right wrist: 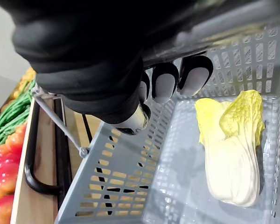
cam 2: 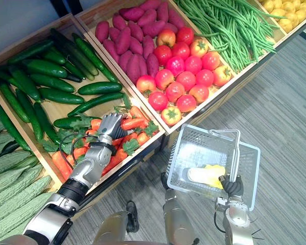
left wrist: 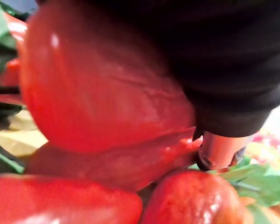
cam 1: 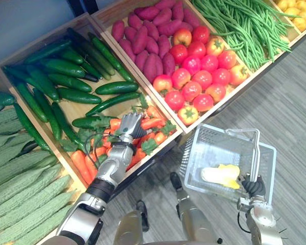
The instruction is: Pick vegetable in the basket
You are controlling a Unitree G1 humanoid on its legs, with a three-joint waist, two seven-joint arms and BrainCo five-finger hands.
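Just toward 9 o'clock from the centre of the head views, the left robot hand (cam 1: 128, 125) lies palm-down on the heap of carrots (cam 1: 152, 123) in a wooden crate (cam 1: 77, 109). Its fingers dip among them, so I cannot tell whether they grip. At 4 o'clock, the right robot hand (cam 1: 253, 188) curls round the handle (cam 1: 256, 148) of a grey plastic basket (cam 1: 204, 148) holding 1 napa cabbage (cam 1: 219, 175).

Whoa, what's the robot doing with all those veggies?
It is shopping for vegetables. Its left hand is down on the carrots in the wooden bin, though whether it has grasped one is unclear. Its right hand holds the grey basket by the handle, and a pale cabbage already lies inside.
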